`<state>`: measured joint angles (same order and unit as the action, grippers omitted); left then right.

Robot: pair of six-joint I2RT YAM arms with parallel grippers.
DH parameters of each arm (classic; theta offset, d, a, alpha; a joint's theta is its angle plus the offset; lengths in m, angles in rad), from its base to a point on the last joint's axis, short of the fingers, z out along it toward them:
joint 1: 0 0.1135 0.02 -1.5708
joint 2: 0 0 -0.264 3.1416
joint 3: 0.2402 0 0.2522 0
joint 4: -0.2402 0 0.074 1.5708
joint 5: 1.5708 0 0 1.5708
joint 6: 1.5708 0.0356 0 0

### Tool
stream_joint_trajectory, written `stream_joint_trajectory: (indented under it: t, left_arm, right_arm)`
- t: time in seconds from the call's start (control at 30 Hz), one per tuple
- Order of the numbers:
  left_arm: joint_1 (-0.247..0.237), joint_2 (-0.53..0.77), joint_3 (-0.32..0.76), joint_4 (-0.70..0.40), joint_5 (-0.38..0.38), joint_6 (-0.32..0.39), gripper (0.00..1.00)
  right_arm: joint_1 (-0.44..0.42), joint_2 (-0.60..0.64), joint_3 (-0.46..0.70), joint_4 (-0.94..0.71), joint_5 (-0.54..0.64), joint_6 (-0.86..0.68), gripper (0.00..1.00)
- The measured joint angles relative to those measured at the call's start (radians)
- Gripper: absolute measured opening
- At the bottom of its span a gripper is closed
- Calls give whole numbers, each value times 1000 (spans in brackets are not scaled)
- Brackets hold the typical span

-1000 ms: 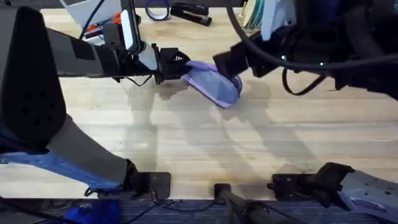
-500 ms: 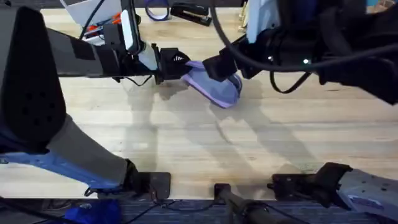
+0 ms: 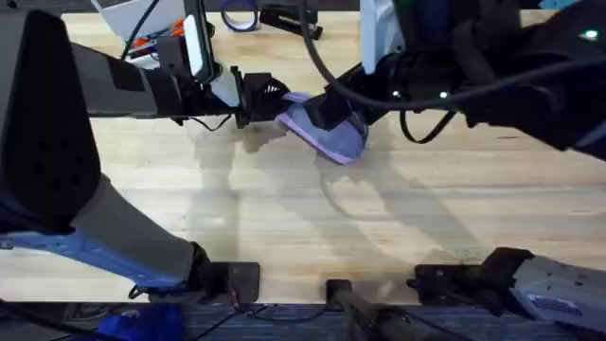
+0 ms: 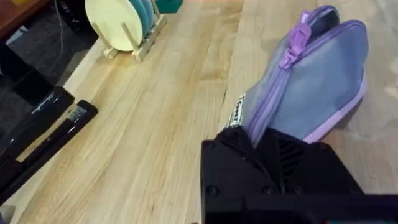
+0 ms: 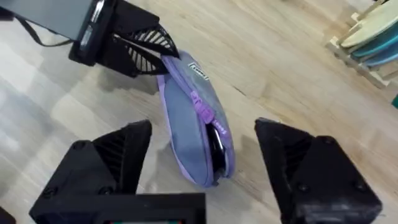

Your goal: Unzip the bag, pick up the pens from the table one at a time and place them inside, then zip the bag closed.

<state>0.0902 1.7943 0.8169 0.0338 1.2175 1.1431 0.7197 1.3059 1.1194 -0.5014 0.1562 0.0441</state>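
Observation:
The lavender bag (image 3: 331, 133) lies on the table (image 3: 284, 218) at the back middle. My left gripper (image 3: 273, 102) is shut on its left end, and the left wrist view shows the black fingers (image 4: 249, 149) pinching the fabric by the white label. The zipper pull (image 5: 202, 111) sits partway along the bag (image 5: 186, 124), with a dark gap open beyond it. My right gripper (image 5: 205, 134) hovers just above the bag's other half, open, its fingers wide on either side of it. The pens are out of view.
A black stapler (image 4: 43, 130) and a rack of plates (image 4: 124, 25) stand at the table's far side. A purple tape ring (image 3: 239, 14) lies at the back edge. Bare wood spreads in front of the bag.
My right arm has swung left, bringing its gripper over the bag. The left gripper and the bag have stayed put.

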Motion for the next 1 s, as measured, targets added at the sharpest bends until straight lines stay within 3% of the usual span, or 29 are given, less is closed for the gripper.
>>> stream_joint_trajectory:
  t: [1.0]
  left_arm:
    - [0, 0, 0, 0, 0, 0, 43]
  right_arm:
    - [-5, 251, 0, 81, 1, 0, 995]
